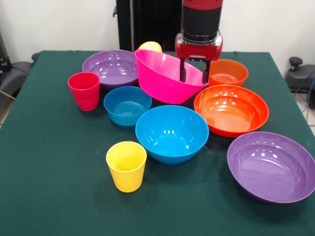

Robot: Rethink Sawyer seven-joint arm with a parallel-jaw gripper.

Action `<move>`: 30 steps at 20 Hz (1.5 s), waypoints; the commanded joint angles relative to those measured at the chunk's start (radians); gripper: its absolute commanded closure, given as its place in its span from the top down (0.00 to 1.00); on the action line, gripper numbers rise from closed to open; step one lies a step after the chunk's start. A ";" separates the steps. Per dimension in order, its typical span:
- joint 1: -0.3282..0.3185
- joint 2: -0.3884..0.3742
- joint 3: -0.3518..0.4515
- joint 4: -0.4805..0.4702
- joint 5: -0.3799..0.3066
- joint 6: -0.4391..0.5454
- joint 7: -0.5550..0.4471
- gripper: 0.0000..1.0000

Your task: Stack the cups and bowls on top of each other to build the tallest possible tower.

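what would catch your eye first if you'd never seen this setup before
The big pink bowl stands out first: it sits tilted near the table's middle back, with the gripper open around its raised rim, one finger inside and one outside. Around it on the green table lie bright bowls, with a large blue bowl in the centre and a yellow cup standing upright in front.

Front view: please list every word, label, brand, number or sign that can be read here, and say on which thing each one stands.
None: no readable text shows anywhere.
The cups, such as the yellow cup and the red cup, are plain.
The bowls, such as the pink bowl and the large blue bowl, are plain.
The pincer and the red housing above it show no lettering.
The green tablecloth is unmarked.
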 commanded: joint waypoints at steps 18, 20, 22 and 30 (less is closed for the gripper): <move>0.061 -0.002 0.055 0.026 0.023 -0.046 0.159 1.00; 0.058 0.025 0.061 0.016 0.018 -0.066 0.157 1.00; 0.066 0.055 0.057 0.004 0.015 -0.100 0.165 1.00; 0.085 0.095 0.040 -0.016 0.017 -0.143 0.166 1.00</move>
